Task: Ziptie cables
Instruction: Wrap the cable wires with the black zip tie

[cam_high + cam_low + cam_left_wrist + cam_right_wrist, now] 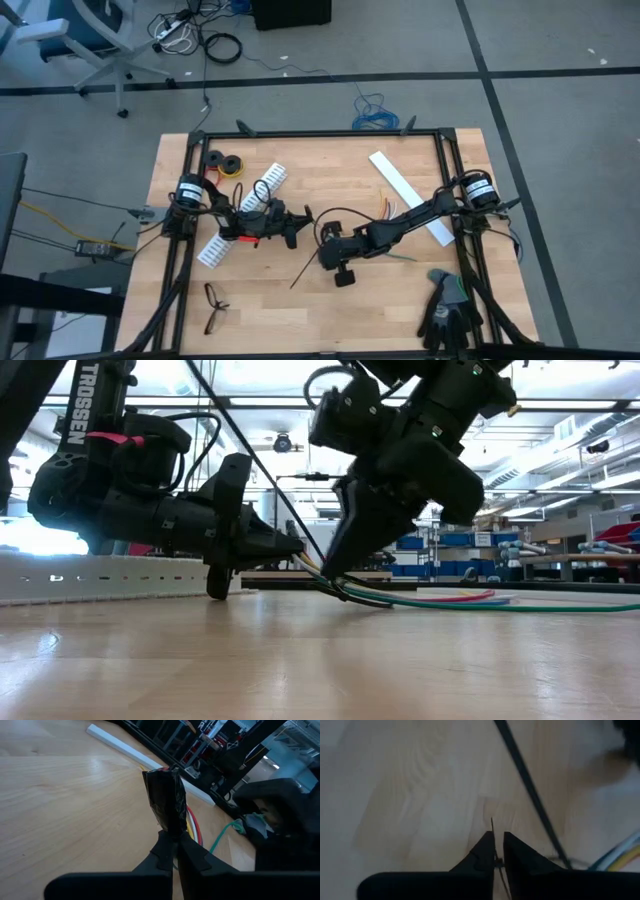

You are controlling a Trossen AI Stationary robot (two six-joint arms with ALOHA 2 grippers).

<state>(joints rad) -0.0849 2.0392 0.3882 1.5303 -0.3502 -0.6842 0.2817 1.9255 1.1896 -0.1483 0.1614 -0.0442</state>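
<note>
At centre-left of the high view, the left gripper [300, 224] is closed on the black-taped end of the cables. Right of it, mid-frame, the right gripper [326, 250] pinches a ziptie [530, 790] between nearly closed fingers, with the rest of the cables [440, 598] lying on the table [290, 310] just beside it.

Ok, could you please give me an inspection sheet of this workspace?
Surface: light wooden tabletop, black frame.
Job's things: thin black plastic ziptie; loose coloured wire cables lying mid-table.
Clutter: black eyeglasses, black gloves, white slotted strip, flat white bar, tape rolls.
Grippers: left gripper, jaws shut on cables' taped end; right gripper, jaws shut on ziptie.
Cables: blue cord on floor behind table.
Surroundings: office chair, grey floor.
</note>
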